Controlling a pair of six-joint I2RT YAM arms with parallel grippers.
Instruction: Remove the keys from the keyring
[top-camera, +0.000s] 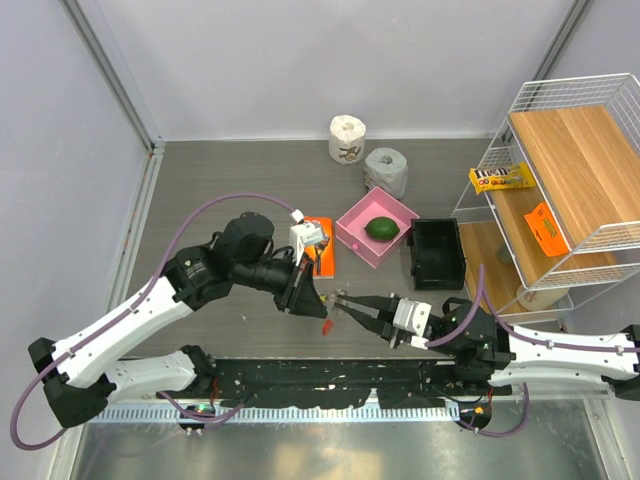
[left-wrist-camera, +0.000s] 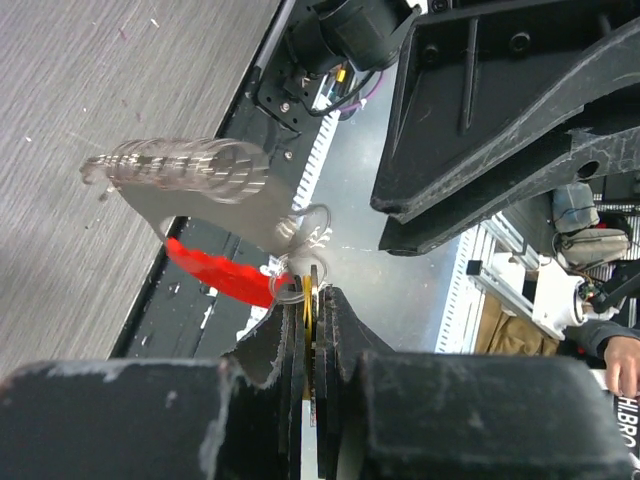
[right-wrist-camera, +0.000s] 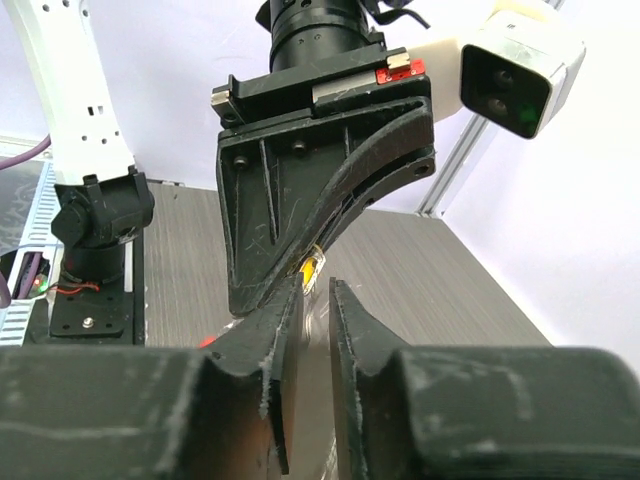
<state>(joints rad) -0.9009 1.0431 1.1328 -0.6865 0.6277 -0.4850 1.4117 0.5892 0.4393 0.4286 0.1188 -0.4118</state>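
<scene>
My left gripper (top-camera: 308, 296) is shut on a yellow-tagged key (left-wrist-camera: 308, 298), held above the table's front edge. The red keyring (left-wrist-camera: 215, 268) hangs from that bunch, and its silvery chain (left-wrist-camera: 180, 165) swings, blurred. The keyring also shows in the top view (top-camera: 326, 326). My right gripper (top-camera: 338, 301) points left and meets the left one tip to tip. In the right wrist view its jaws (right-wrist-camera: 315, 292) stand a narrow gap apart with a silvery metal piece of the bunch between them, just below the yellow tag (right-wrist-camera: 311, 270). Other keys are hidden.
An orange razor box (top-camera: 322, 258) lies behind the left gripper. A pink tray (top-camera: 352, 232) holds a green fruit. A black box (top-camera: 436, 252), two toilet rolls (top-camera: 347, 138) (top-camera: 386, 170) and a wire shelf rack (top-camera: 560, 180) stand at the back and right.
</scene>
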